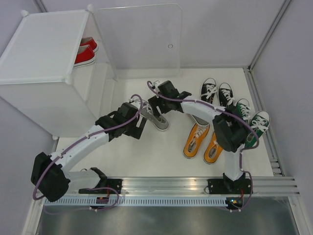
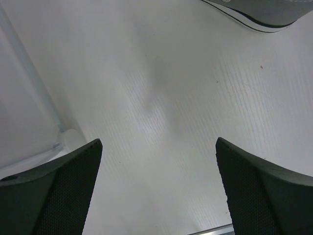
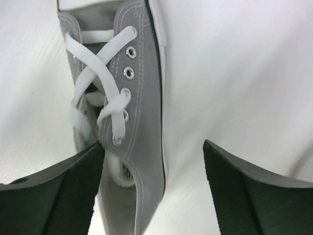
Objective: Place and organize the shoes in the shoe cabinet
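Note:
A grey shoe [image 1: 160,121] lies on the white table in front of the shoe cabinet [image 1: 44,49], whose clear door [image 1: 142,39] stands open. My right gripper [image 1: 157,108] hangs over this shoe, open. In the right wrist view the grey shoe [image 3: 142,98] sits between the fingers, close against the left one, with a gap to the right one. My left gripper [image 1: 138,128] is just left of the shoe, wide open and empty [image 2: 159,140], and only the shoe's sole edge [image 2: 266,14] shows at the top right. A red pair [image 1: 84,55] sits on an inner shelf.
To the right stand a black pair [image 1: 217,92], a green pair [image 1: 252,116] and an orange pair [image 1: 204,143]. Part of another grey shoe [image 1: 199,120] shows under the right arm. The cabinet's bottom corner [image 2: 68,139] is close to the left gripper. A metal rail [image 1: 195,186] runs along the near edge.

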Available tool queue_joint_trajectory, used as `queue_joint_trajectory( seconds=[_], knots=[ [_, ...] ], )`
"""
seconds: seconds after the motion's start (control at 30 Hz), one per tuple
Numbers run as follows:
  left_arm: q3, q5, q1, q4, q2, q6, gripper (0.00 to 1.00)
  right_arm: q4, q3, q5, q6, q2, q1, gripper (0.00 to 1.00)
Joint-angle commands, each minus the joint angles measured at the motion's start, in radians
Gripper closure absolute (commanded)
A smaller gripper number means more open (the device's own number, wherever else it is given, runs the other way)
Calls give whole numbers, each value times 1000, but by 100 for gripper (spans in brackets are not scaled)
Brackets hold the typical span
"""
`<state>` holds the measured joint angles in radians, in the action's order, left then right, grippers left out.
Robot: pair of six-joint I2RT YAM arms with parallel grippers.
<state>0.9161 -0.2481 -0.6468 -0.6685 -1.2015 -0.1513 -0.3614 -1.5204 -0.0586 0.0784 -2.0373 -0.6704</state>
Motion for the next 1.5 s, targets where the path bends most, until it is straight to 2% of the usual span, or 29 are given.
queue_joint_trajectory(
  seconds=[0.0,0.27,0.4,0.6,0.8,0.93,1.0,1.13,1.3,1.47],
  knots=[
    [43,73,-23,60,-24,-40,1,7,20,126,18,211,0,13],
    [237,50,-151,64,-251,-116,1,-122,241,589,225,624,20,2],
    [372,38,-188,72,-390,-120,3,-168,365,667,311,804,26,2],
    [512,27,-203,96,-570,-41,9,-111,566,605,345,1081,29,2],
    [587,87,-205,107,-685,-25,15,-109,654,629,348,1180,29,2],
    [595,102,-209,110,-748,-50,24,-114,669,654,348,1190,29,2],
    [590,102,-211,112,-760,-68,30,-106,672,655,348,1194,29,2],
    [584,98,-212,113,-782,-94,33,-99,689,651,348,1191,29,2],
    [599,52,-212,116,-828,-111,45,-87,701,632,348,1177,28,2],
    [589,29,-211,116,-848,-148,52,-88,706,618,345,1172,29,2]
  ],
)
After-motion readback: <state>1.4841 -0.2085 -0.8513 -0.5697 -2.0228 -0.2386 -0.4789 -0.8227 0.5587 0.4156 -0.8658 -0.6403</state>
